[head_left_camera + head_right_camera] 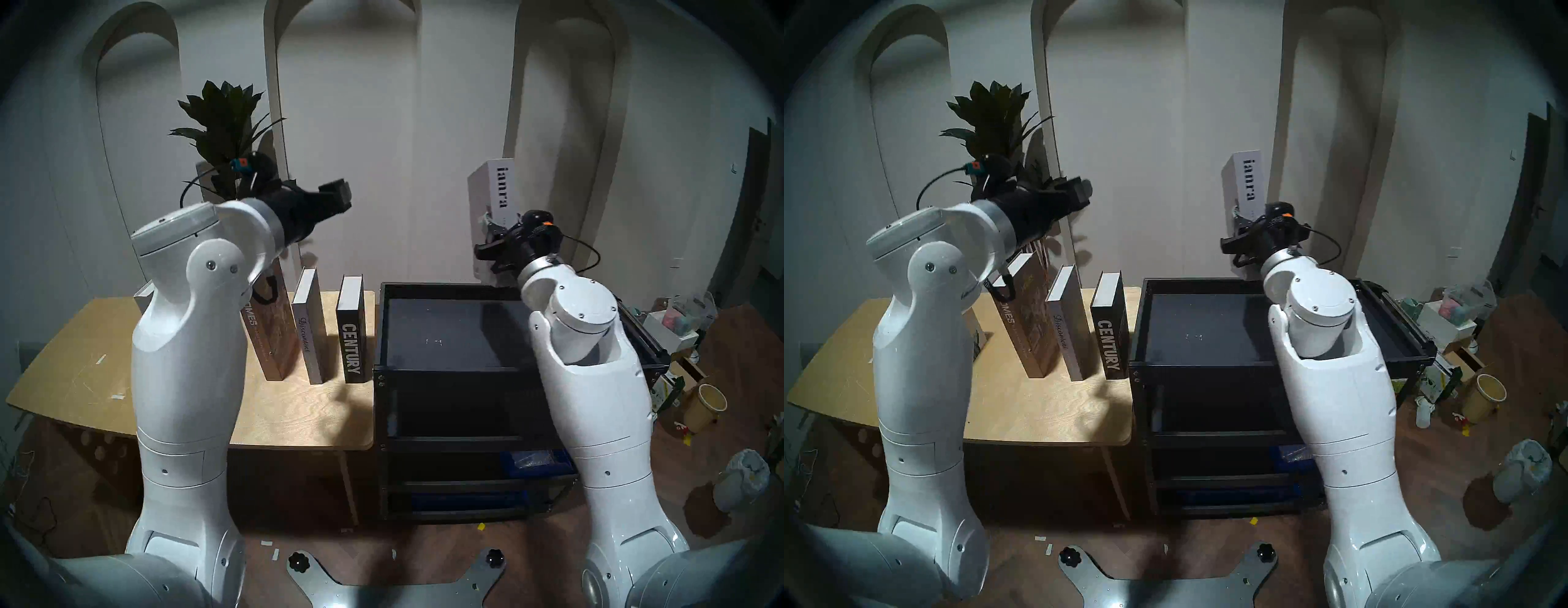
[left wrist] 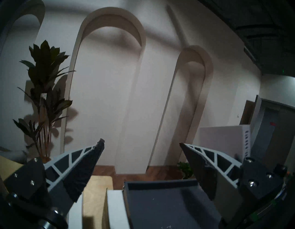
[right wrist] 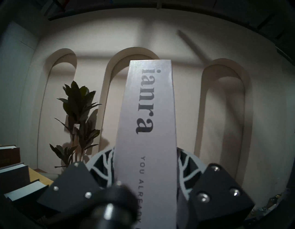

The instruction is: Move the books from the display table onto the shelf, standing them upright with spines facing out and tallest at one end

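Note:
My right gripper (image 1: 488, 231) is shut on the grey "ianra" book (image 1: 494, 199). It holds the book upright, spine toward me, over the back right of the shelf's top tray (image 1: 445, 339). The right wrist view shows its fingers (image 3: 102, 166) pressed to both covers of that book (image 3: 148, 128). On the display table (image 1: 85, 361) stand the brown "HOMES" book (image 1: 271, 335), the grey "Discontent" book (image 1: 312, 327) and the black "CENTURY" book (image 1: 351, 331). A white book's corner (image 1: 142, 293) shows behind my left arm. My left gripper (image 1: 339, 193) hangs open and empty (image 2: 141, 143) above the standing books.
A tall potted plant (image 1: 225, 127) stands behind the table against the arched wall. The black cart butts against the table's right edge and has lower tiers (image 1: 458, 463). Boxes, a paper cup (image 1: 706, 405) and bags litter the floor at the right.

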Controlling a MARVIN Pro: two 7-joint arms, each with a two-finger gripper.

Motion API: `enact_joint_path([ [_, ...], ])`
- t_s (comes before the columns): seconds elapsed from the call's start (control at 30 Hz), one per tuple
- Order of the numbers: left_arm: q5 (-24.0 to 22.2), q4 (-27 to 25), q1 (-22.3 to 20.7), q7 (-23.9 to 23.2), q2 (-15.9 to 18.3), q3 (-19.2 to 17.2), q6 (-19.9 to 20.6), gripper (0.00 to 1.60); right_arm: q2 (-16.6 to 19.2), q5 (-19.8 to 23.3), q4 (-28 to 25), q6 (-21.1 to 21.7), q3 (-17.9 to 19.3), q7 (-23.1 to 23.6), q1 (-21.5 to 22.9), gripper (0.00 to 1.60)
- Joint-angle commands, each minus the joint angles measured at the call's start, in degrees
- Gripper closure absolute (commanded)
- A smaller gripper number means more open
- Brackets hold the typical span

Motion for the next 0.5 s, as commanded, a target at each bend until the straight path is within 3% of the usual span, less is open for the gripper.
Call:
enact_joint_path([
  [0.0,1.41,0.64,1.47,-5.63,6.70,-4.40,-1.23,0.00,3.04,2.21,-0.14,-1.03,5.47,1.98,-0.38,1.60],
  [0.27,3.27,2.37,5.59,-13.38,11.79,-8.13,-4.70,0.00,5.37,5.31,3.43,-1.06,9.34,7.19,-3.71,1.60],
  [0.47,4.80,3.85,7.10,-18.94,16.18,-11.56,-9.21,0.00,7.87,6.30,9.36,-2.20,11.47,11.02,-3.01,1.60],
])
